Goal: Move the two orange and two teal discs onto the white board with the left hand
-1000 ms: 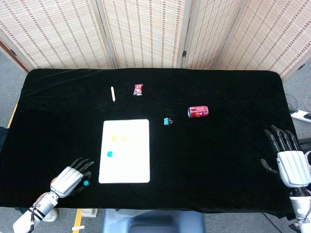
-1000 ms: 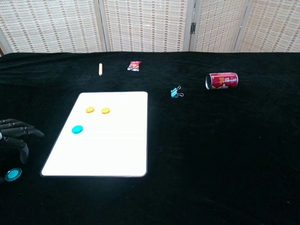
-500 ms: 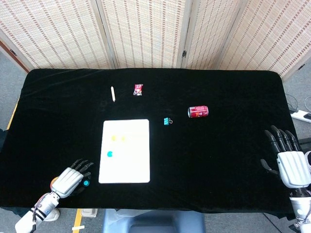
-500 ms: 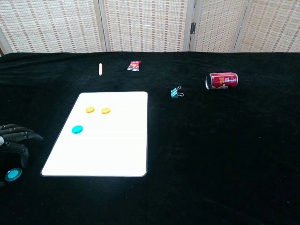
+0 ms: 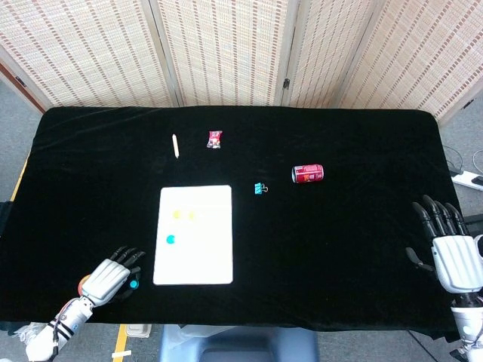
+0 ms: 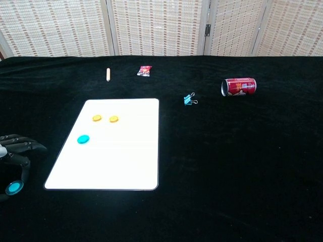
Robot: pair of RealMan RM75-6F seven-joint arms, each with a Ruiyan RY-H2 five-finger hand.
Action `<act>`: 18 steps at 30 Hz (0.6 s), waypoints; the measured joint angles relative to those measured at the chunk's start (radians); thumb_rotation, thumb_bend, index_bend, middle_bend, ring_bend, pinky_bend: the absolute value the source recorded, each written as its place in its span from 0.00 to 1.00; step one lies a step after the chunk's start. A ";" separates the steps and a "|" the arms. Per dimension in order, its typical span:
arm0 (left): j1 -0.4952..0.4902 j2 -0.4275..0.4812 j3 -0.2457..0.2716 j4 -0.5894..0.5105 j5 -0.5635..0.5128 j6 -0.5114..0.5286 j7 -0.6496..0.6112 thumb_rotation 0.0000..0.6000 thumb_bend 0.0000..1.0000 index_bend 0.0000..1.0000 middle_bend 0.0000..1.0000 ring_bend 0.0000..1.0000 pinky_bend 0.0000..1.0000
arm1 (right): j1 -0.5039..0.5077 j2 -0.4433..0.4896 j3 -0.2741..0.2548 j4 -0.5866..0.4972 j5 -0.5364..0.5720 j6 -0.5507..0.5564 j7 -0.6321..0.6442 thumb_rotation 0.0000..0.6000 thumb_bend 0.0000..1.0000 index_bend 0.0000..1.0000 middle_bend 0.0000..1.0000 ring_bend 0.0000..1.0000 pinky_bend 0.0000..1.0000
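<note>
Board already has two orange discs side by side near its far-left corner and one teal disc a bit nearer, while the last teal disc sits on the cloth off the board's near-left corner. Left hand hovers right over that loose disc, fingers curled down around it, but whether it's actually gripping it can't be told. Right hand is way off to the board's right, fingers spread, holding nothing.

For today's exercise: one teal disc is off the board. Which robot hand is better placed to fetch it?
Left. The left robot hand is right over the teal disc; the right robot hand is across the table.
</note>
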 measured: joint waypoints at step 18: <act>-0.092 0.043 -0.098 -0.095 0.007 -0.009 -0.022 1.00 0.40 0.51 0.12 0.00 0.00 | -0.002 -0.003 0.002 0.011 0.002 0.003 0.015 1.00 0.34 0.00 0.03 0.00 0.01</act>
